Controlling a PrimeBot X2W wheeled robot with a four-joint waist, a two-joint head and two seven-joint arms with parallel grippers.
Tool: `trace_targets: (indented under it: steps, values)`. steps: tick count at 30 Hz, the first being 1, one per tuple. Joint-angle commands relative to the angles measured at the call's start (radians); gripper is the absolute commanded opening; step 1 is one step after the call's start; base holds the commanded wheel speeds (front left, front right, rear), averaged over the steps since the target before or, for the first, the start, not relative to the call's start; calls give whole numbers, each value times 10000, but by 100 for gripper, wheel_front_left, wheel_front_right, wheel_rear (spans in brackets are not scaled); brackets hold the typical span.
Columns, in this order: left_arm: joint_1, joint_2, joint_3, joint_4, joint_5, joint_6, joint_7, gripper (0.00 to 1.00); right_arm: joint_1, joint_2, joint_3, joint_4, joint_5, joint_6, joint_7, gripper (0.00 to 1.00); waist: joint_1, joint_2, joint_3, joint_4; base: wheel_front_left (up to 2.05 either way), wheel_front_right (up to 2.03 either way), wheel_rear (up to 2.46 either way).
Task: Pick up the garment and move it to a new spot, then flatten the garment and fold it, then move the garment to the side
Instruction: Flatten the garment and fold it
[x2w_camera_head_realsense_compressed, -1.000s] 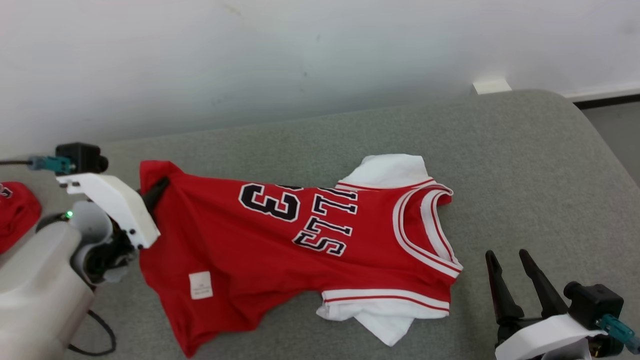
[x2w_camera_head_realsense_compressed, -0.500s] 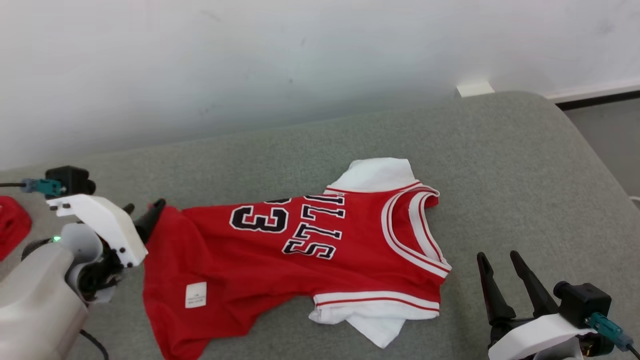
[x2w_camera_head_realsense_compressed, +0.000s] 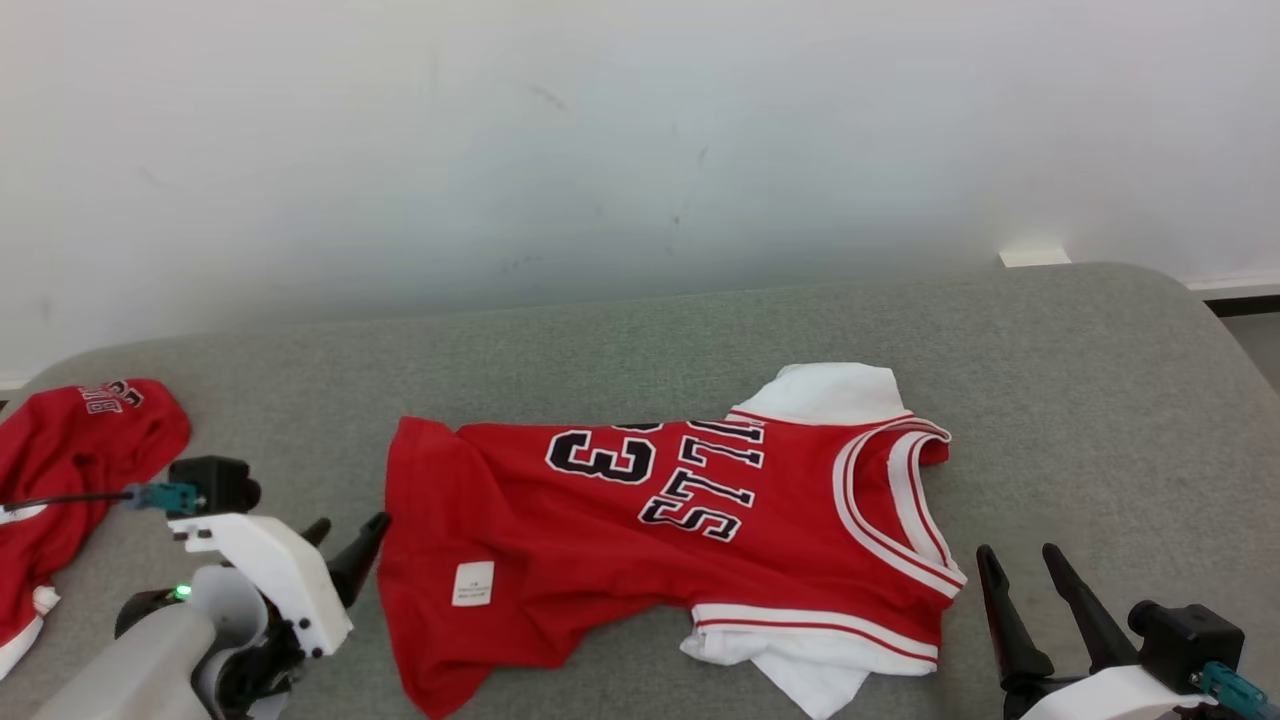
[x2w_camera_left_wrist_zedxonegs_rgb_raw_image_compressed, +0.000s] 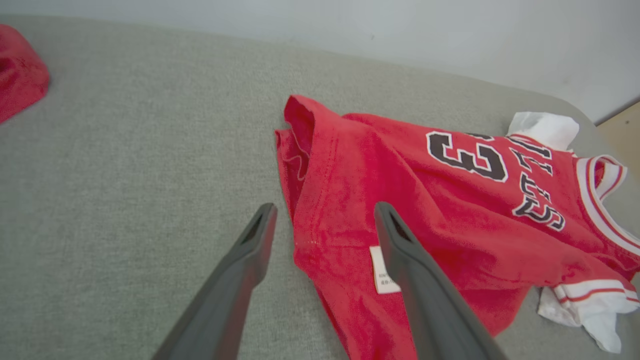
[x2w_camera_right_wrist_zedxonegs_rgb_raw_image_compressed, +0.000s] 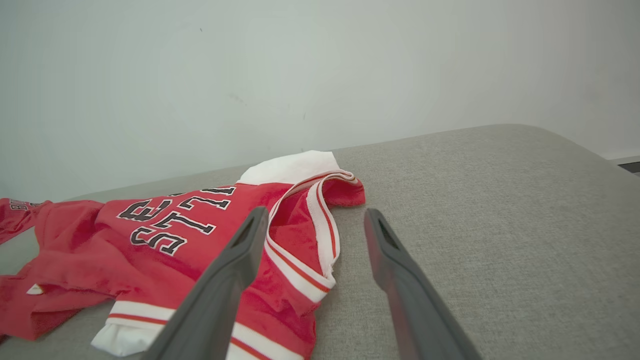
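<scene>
Left hand, released and empty, hovers at 8 o'clock beside the red garment's hem; right hand, likewise spread, sits at 4 o'clock near its collar, seemingly bracketing it for flattening mid-counter.

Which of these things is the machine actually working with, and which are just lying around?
In the job: red number 33 jersey, left tool, right tool, both open.
Just lying about: second red garment, at the left end of the grey surface.
</scene>
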Motion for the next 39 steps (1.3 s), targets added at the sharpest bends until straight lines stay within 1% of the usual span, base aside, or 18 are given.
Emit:
trace_targets:
  steps: [1,5,6,9,10,13,15,19,21,24,25,26,27,28,30,33,39]
  values:
    - [37,1,19,-39,-208,-35,144,100,97,-78,-26,-28,-3,-26,31,100,0,0,-25,126,0,0,0]
    - [-325,-130,87,104,-1056,-196,1942,100,-52,-70,17,-169,-111,-26,207,100,0,0,50,189,0,0,0]
    - [-597,-94,-44,325,-1312,-239,2903,100,-194,-17,102,-233,-148,-26,264,100,0,0,149,76,0,0,0]
    - [-1018,-28,-243,758,-1464,-257,4177,100,-360,60,182,-276,-129,-26,263,100,0,0,451,-199,0,0,0]
    - [-1018,-28,-243,758,-1464,-257,4177,100,-360,60,182,-276,-129,-26,263,100,0,0,451,-199,0,0,0]
    - [-1380,41,-332,1159,-1534,-266,4993,100,-521,150,211,-197,-95,-26,167,100,0,0,734,-545,0,0,0]
    - [-1522,95,-279,1372,-1617,-278,5183,100,-630,205,235,-132,-52,-26,86,100,0,0,918,-788,0,0,0]
    - [-1658,243,-446,1813,-1400,-264,5414,100,-775,250,259,72,-20,-26,-53,100,0,0,1205,-1163,0,0,0]
    - [-1584,224,-504,2040,-1468,-273,5701,100,-877,266,312,174,29,-26,-131,100,0,0,1309,-1328,0,0,0]
    - [-1416,22,-586,2185,-1748,-340,6394,100,-939,279,309,283,83,-26,-242,100,0,0,1343,-1448,0,0,0]
    - [-1394,3,-675,2192,-1730,-351,6594,89,-941,274,310,317,77,-26,-277,100,0,0,1348,-1462,0,0,0]
    - [-1416,15,-718,2188,-1683,-367,6669,55,-944,262,313,351,82,-26,-291,100,0,0,1346,-1467,0,0,0]
    - [-1436,32,-727,2182,-1682,-382,6746,14,-945,243,310,388,97,-26,-316,100,0,0,1327,-1464,0,0,0]
    - [-1471,18,-741,2165,-1694,-394,6857,0,-950,231,310,433,105,-26,-344,100,0,0,1299,-1454,0,0,0]
    - [-1547,65,-781,2125,-1650,-386,6935,0,-959,222,295,505,121,-26,-374,100,0,0,1220,-1400,0,0,0]
    - [-1752,153,-716,2024,-1524,-428,6538,0,-904,214,257,592,129,-26,-429,100,0,0,1023,-1227,0,0,0]
    - [-2049,254,-586,1274,-1557,-502,6124,0,-617,118,214,713,126,-26,-420,100,0,0,404,-549,0,0,0]
